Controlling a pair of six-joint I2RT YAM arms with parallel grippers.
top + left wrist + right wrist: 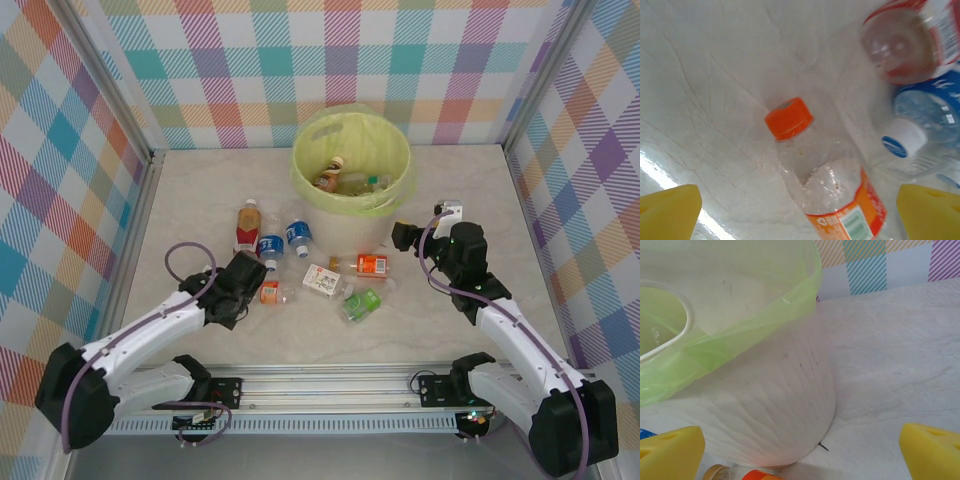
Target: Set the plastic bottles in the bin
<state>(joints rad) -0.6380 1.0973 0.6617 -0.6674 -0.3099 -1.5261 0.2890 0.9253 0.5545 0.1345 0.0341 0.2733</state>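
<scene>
This is a robotics test cell in a lab, not a home. Panels [340,70] printed with pastel plaid close in the left, right and far sides, held by bare aluminium posts [100,75]. The pale marble-patterned table [560,200] carries a slotted metal rail [330,385] along its near edge, where two white robot arms [140,345] with exposed purple cables [180,260] are bolted. The bin [370,232] and plastic bottles [268,247] sit on the table like staged props.
</scene>
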